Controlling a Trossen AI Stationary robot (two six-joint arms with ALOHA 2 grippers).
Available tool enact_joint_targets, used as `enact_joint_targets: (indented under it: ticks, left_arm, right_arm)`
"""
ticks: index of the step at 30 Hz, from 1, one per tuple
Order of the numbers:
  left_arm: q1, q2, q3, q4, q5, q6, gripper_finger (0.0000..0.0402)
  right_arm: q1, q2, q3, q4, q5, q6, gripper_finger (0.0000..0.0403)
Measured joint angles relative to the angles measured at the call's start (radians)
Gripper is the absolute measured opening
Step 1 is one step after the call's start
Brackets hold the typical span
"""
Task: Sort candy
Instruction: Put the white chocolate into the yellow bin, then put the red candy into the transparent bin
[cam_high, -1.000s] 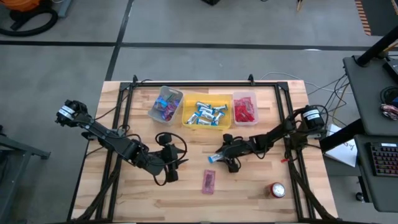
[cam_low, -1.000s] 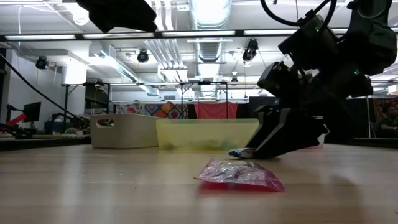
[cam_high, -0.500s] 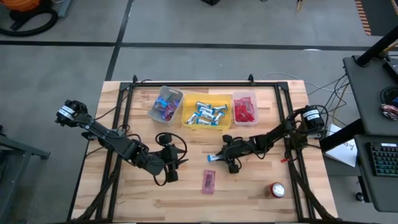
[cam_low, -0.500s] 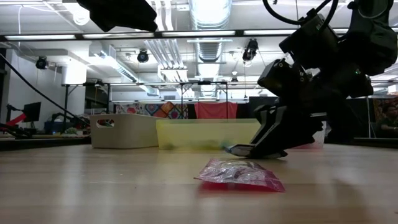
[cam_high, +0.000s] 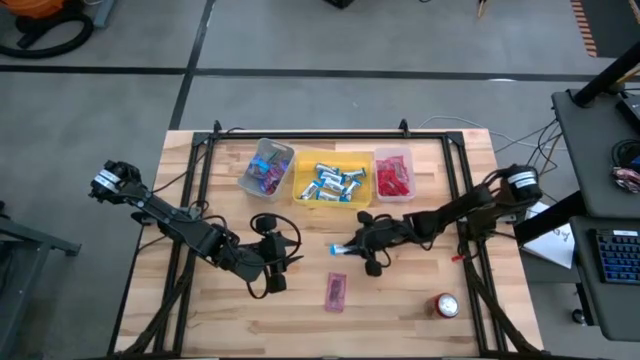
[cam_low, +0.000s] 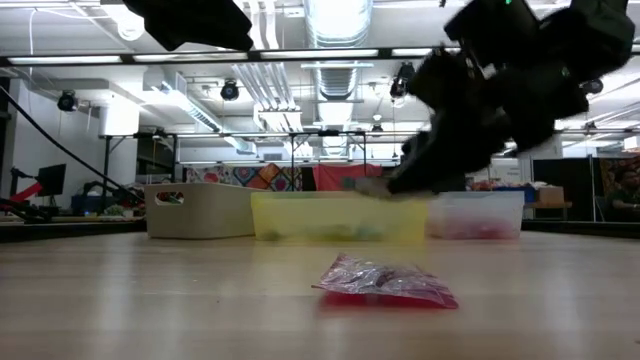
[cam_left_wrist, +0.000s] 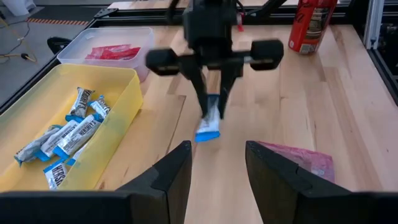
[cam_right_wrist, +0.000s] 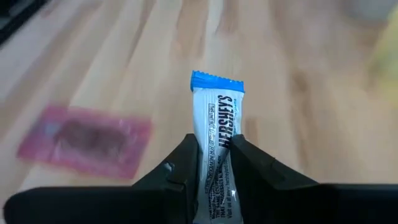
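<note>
Now the right gripper (cam_high: 352, 247) has lifted off the light wooden table (cam_high: 200, 315); a moment ago it was low on the wood. Its jaws are squeezed shut on one blue-and-white wrapped candy (cam_right_wrist: 217, 134), held by its upper part, up in the air near the yellow plastic bin (cam_high: 301, 178). This candy looks light, thin and slippery, so a grip across the middle seems safest. The bin wall is low, with clear air above it. A flat pink wrapped candy (cam_high: 336, 291) lies alone, well apart. The left gripper (cam_high: 281, 262) waits partly open, holding nothing.
</note>
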Motion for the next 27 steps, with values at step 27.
enact_joint_targets:
  ticks: [27]
  left_arm:
    - [0.000,0.000,0.000,0.008,-0.052,-0.051,0.0135]
  right_arm:
    - [-0.579,0.046,0.377,-0.525,-0.007,-0.172,0.0142]
